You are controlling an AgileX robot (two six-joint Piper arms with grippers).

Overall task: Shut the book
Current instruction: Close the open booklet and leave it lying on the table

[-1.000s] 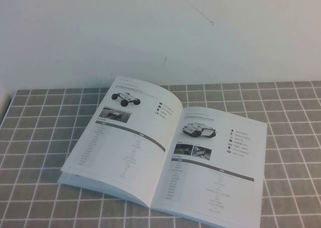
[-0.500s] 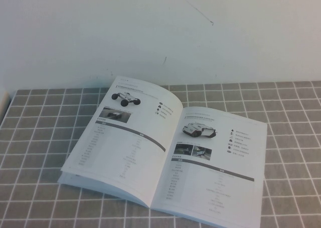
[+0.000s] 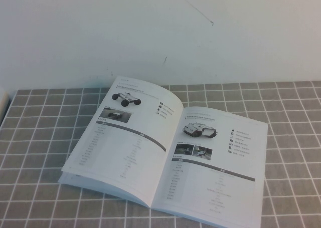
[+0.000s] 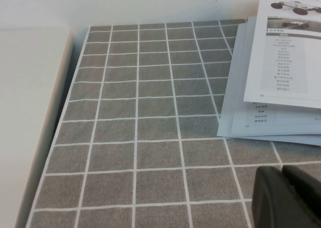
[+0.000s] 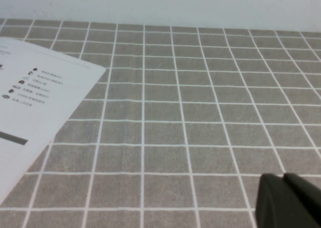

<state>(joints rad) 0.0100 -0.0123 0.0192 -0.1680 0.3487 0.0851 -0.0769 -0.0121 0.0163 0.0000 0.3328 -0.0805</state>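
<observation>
Grey-tiled desk (image 3: pixel 40 118) below white wall (image 3: pixel 150 32), with open white paper book (image 3: pixel 165 148) flat at centre frame. Left tool (image 4: pixel 282 177) pinched closed, empty, near book's left pages; right tool (image 5: pixel 284 182) likewise, near right page.

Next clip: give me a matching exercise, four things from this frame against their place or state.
1. white open book with printed pages
2. black left gripper
3. black right gripper
4. grey tablecloth with white grid

A. over the cloth by the book's right page
B. spread under the book
C. lying open, pages up
D. over the cloth by the book's left pages

Pairs: 1-C; 2-D; 3-A; 4-B
</observation>
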